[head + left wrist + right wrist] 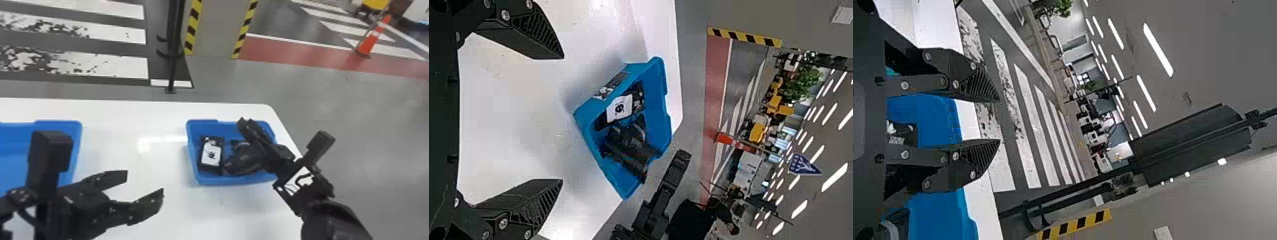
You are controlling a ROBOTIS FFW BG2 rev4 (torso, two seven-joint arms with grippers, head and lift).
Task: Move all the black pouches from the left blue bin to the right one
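My left gripper (145, 188) is open above the table between the two bins; in its own view the left gripper (561, 120) has nothing between its fingers. My right gripper (245, 123) is over the right blue bin (199, 182), and in the right wrist view the right gripper (999, 120) has its fingers apart with nothing held. A black pouch with a white label (211, 154) lies at the left side of that bin. Beside it are more black pouches (242, 159), partly hidden by the right arm. The left blue bin (76, 140) shows a bare blue interior where visible.
The white table (159, 127) carries both bins, the right one near its right edge. Past the table stand a black post (174, 57), a pillar with striped edges (212, 32) and an orange cone (370, 40) on the floor.
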